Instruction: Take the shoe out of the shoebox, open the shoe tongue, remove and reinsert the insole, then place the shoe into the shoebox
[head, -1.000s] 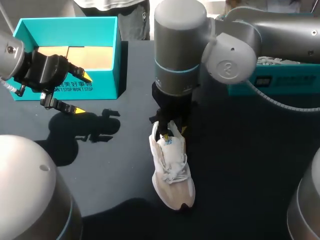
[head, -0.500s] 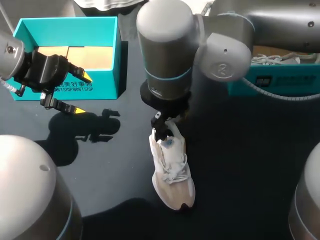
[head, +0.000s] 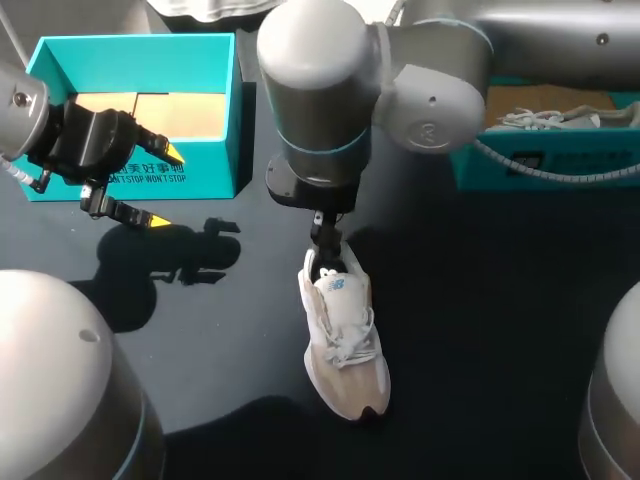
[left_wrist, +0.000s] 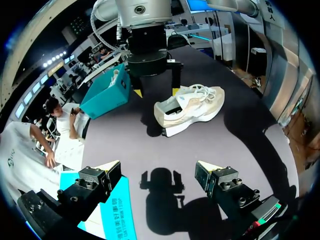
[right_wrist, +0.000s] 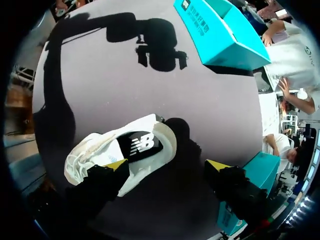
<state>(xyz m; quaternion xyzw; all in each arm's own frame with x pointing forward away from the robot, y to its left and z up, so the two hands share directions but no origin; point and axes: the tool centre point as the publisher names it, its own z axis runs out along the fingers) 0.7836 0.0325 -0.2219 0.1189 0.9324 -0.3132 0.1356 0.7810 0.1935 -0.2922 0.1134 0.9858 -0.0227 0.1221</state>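
A cream sneaker (head: 342, 335) lies on the dark table, heel toward the far side; its dark insole (right_wrist: 140, 145) shows through the opening. My right gripper (head: 327, 248) hangs open just above the heel. In the right wrist view the right gripper (right_wrist: 167, 165) has one finger (right_wrist: 107, 180) over the sneaker (right_wrist: 115, 157) and the other beside it, gripping nothing. My left gripper (head: 165, 187) stands open in front of the open teal shoebox (head: 215, 110). From the left wrist, the left gripper (left_wrist: 159, 170) is empty and the sneaker (left_wrist: 190, 107) lies well ahead.
A second teal box (head: 545, 155) at the far right holds another pale shoe (head: 550, 115). My right arm's bulky elbow (head: 320, 90) looms over the table's far middle. Bare dark tabletop (head: 480, 330) surrounds the sneaker.
My right gripper has opened, let go of the sneaker's collar and risen a little, while the right arm swung leftward. The sneaker and the left arm have stayed put.
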